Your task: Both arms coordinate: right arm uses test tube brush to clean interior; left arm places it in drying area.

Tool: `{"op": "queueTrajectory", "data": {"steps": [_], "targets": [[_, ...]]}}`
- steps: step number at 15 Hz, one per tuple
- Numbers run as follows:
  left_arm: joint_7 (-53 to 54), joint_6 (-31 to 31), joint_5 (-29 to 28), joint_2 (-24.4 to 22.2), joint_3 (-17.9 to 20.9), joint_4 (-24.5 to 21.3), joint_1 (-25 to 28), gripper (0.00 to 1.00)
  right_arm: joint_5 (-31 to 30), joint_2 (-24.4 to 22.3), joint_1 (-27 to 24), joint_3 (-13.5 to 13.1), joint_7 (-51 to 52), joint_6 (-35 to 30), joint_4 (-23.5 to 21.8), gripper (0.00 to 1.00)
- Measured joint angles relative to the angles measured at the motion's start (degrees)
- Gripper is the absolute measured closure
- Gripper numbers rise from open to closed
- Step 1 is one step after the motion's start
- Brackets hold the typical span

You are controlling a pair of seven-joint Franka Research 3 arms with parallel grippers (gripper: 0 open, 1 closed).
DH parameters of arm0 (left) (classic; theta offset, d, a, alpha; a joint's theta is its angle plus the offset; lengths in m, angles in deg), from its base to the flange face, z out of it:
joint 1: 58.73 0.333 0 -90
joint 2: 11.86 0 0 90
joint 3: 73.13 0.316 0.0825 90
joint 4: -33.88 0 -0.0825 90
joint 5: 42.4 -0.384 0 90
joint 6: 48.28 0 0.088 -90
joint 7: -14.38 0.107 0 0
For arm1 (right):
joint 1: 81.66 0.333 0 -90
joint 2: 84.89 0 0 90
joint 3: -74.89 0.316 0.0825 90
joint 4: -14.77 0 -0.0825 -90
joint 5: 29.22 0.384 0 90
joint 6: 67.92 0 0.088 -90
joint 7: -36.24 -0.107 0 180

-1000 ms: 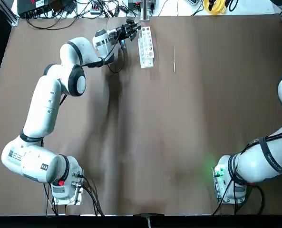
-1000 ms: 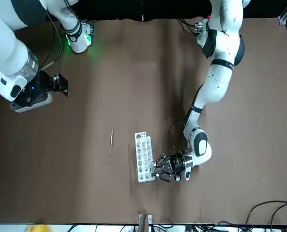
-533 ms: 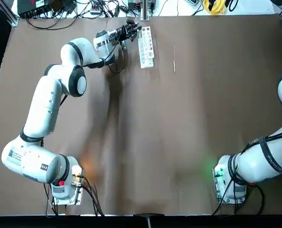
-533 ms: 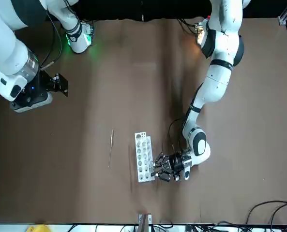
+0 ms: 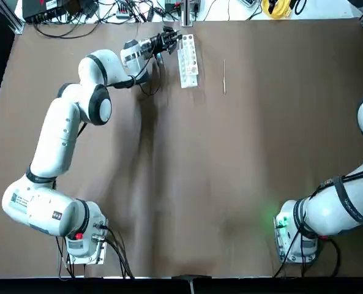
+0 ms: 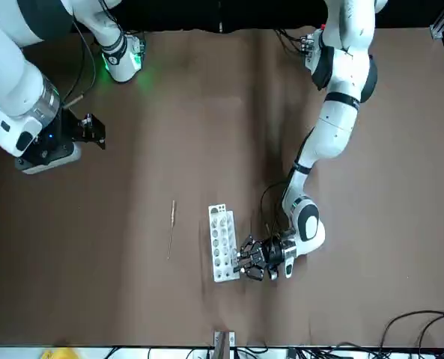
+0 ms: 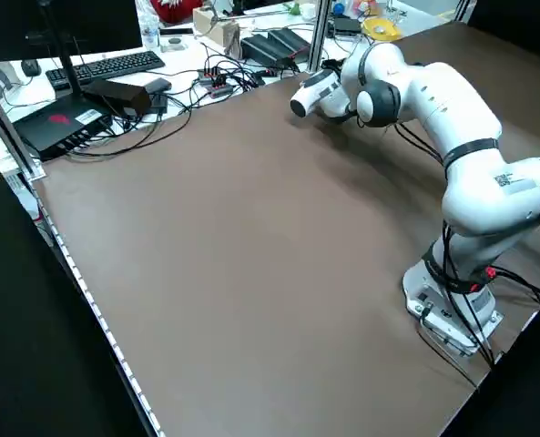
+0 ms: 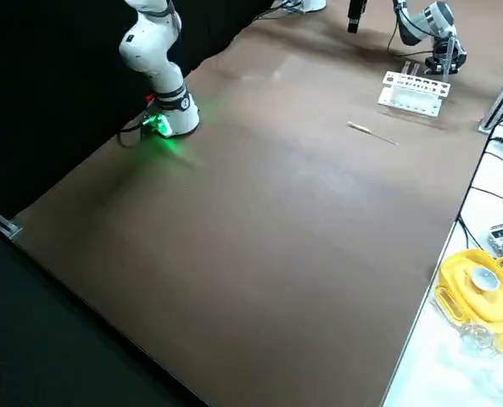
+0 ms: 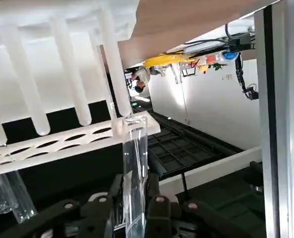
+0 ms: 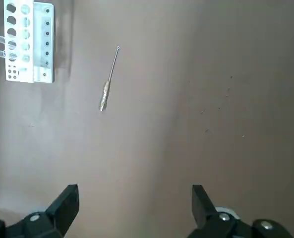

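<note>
Table: plain matte brown, no pattern.

Rack: white, with a row of dark round holes along its top.

Brush: pale whitish wire, a slightly tan thicker stretch showing in the right wrist view.

Left arm: white links, dark joint caps, black gripper. Red light at its base.

Tube in that gripper: clear glass.

Right arm: white with black bands and black cable; green glow at its base. Its gripper: black fingers.

Yellow object at the table's edge.
</note>
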Motion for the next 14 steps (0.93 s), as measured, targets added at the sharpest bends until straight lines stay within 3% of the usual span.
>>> {"op": "queueTrajectory", "data": {"steps": [14], "targets": [[1.0,0.0,0.0,0.5,0.0,0.0,0.0,0.76,0.0,0.0,0.0,-0.1,0.0,0.0,0.0,0.0]]}}
